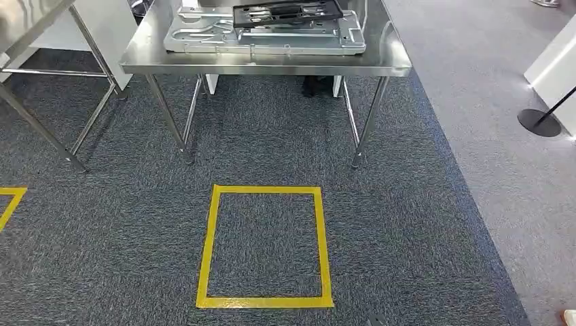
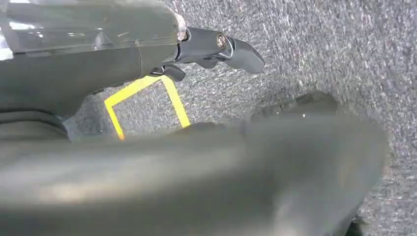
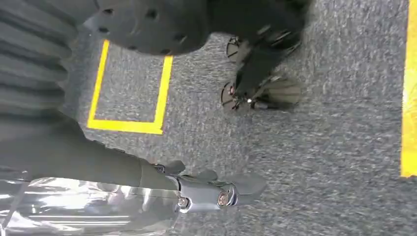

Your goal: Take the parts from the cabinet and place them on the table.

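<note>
On the far side of the scene stands a steel table (image 1: 272, 64), and two parts already lie on it: a silver metal tray-like part (image 1: 204, 34) flat on the top, and a black frame-like part (image 1: 289, 13) resting on top of it, toward its right half; so some of the placing looks done, though how many parts the job calls for cannot be told from here, and the cabinet they come from is nowhere among these views; a second steel table (image 1: 41, 75) stands at the far left, and a black stanchion base (image 1: 540, 122) sits on the lighter floor at the far right; between the robot and the table a yellow taped square (image 1: 265, 246) marks the grey carpet (image 1: 421, 224), near and roughly central, with the corner of another yellow marking (image 1: 10, 204) at the left edge; both arms hang low, their wrist cameras looking at the carpet; the left hand (image 2: 216, 49) carries nothing, its dark fingers extended and free over the floor; the right hand (image 3: 216, 191) is likewise empty, fingers stretched out and apart from anything; my judgement is that the robot is between deliveries, standing back from the table, with a trip to the cabinet for any remaining part the likely work left.
</note>
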